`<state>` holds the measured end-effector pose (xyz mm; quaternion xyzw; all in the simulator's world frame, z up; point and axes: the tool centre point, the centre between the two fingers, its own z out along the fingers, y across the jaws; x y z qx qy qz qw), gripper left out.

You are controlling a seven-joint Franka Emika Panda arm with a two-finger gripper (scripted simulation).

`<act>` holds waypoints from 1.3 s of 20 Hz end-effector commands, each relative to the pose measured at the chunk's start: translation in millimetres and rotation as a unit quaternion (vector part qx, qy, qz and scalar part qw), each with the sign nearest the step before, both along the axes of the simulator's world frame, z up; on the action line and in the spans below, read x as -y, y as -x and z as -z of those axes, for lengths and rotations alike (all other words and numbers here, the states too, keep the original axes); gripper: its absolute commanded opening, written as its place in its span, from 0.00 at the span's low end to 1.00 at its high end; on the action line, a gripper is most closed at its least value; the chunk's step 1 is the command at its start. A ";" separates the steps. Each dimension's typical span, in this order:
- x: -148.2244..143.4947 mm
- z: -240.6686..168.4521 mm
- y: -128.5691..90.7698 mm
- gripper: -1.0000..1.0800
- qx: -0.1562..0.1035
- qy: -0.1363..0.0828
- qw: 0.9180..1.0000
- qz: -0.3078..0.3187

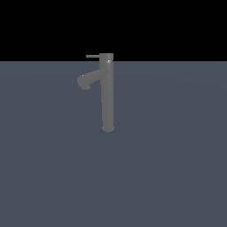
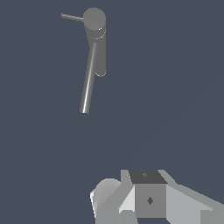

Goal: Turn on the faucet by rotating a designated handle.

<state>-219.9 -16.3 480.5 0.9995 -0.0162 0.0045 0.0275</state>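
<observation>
The faucet point(image 1: 107, 95) is a tall slim grey column standing on the flat grey-blue floor point(image 1: 168, 168). Its stubby angled spout point(image 1: 87, 80) branches off near the top, towards the exterior view's left. The handle point(image 1: 92, 56) is a thin straight rod sticking out sideways from the top cap, above the spout. In the wrist view I look down on the faucet point(image 2: 87, 87), with the handle point(image 2: 71, 17) projecting from the round cap and the spout point(image 2: 101, 65) beside the column. Only part of my gripper point(image 2: 148, 197) shows, well away from the faucet and touching nothing. Its fingertips are in frame.
The floor point(image 2: 175, 87) is one plain grey-blue surface around the faucet. A black background lies beyond its far edge in the exterior view. The arm does not show in the exterior view.
</observation>
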 end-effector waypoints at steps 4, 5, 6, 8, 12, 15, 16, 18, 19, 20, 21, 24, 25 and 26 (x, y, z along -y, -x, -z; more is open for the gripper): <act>-4.7 3.8 -29.7 0.00 0.000 0.001 1.000 0.007; -5.8 5.1 -36.6 0.00 0.000 0.001 1.000 0.009; -7.1 6.5 -44.0 0.00 0.000 0.001 1.000 0.011; -10.0 10.3 -60.0 0.00 0.000 0.001 1.000 0.015; -16.8 20.6 -93.6 0.00 0.001 0.000 1.000 0.023; -22.4 30.7 -118.6 0.00 0.001 -0.001 1.000 0.028; -24.3 34.4 -126.8 0.00 0.001 -0.002 1.000 0.030; -28.3 42.6 -143.2 0.00 0.001 -0.003 0.999 0.034; -30.4 47.0 -151.3 0.00 0.001 -0.004 0.999 0.036; -32.6 51.7 -159.4 0.00 0.001 -0.004 0.999 0.038; -34.7 56.5 -167.4 0.00 0.001 -0.005 0.999 0.040; -41.4 72.3 -190.9 0.00 0.001 -0.008 0.999 0.046; -43.8 77.9 -198.6 0.00 0.001 -0.009 0.999 0.048; -46.1 83.8 -206.2 0.00 0.001 -0.010 0.999 0.050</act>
